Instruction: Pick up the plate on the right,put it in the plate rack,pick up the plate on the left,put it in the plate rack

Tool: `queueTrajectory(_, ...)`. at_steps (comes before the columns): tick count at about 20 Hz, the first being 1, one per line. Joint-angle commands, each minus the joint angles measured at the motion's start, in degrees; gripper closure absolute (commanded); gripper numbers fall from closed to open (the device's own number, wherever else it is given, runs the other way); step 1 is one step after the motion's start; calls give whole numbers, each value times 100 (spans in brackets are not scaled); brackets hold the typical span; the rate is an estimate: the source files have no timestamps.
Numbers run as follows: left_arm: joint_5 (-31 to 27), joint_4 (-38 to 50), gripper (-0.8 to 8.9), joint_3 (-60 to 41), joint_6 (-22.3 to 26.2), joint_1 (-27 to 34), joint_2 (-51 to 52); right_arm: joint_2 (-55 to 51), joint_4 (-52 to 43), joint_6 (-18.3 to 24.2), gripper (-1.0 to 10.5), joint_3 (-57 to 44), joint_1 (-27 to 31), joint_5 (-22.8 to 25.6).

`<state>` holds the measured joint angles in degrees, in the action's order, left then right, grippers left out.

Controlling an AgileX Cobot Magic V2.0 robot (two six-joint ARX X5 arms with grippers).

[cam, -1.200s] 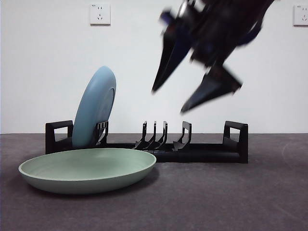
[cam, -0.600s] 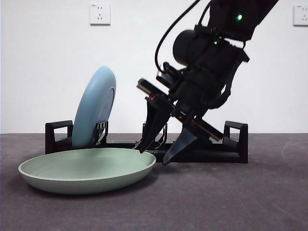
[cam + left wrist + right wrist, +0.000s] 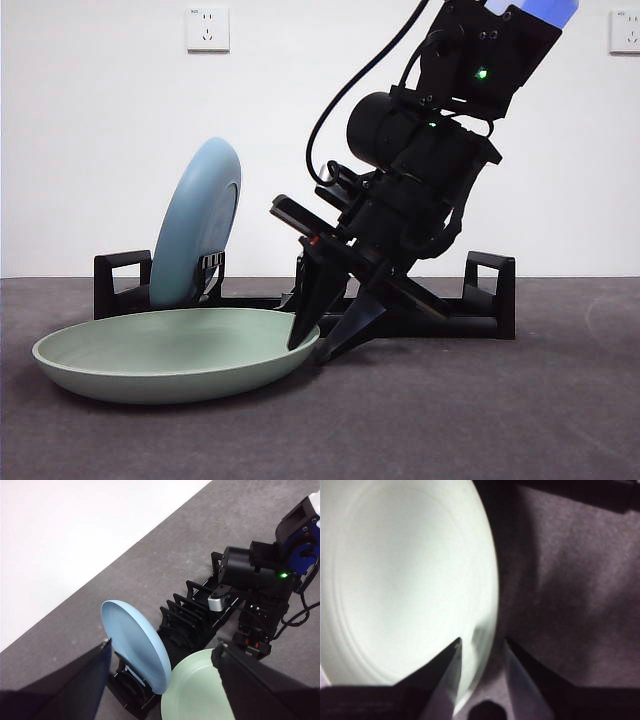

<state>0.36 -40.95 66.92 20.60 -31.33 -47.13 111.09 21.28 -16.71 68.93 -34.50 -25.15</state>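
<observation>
Straddling the rim of the green plate [image 3: 175,350], the right gripper [image 3: 322,345] has come down at a slant from the upper right of the front view; one jaw tip is inside the rim over the plate's bowl, the other outside it just above the table [image 3: 480,420]. The jaws are parted a little wider than the rim and have not closed on it, as the right wrist view [image 3: 482,652] shows.

The green plate lies flat on the table, bowl upward, in front of the rack [image 3: 400,315]. The rack runs side to side across the front view, a looped handle at each end and curved prongs along its length. The blue plate [image 3: 197,222] stands on edge in the slots near one end, leaning slightly, its hollow face away from the rack's middle.

The left gripper [image 3: 165,655] hangs high above the rack, jaws spread wide and holding nothing.
</observation>
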Motion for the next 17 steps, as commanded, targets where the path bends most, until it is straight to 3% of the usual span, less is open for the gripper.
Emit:
queueTrajectory(1, -26, -48, 467, -44, 61, -20, 4, 68, -11, -42, 953, -11, -22, 52)
queueTrajectory(10, 177, -442, 469, -44, 61, -258, -417, -442, 605, -164, 962, -11, -17, 153)
queueTrajectory(17, 85, -994, 472, -44, 83, -1867, -1362, -1687, 1602, 136, 962, -11, 221, 603)
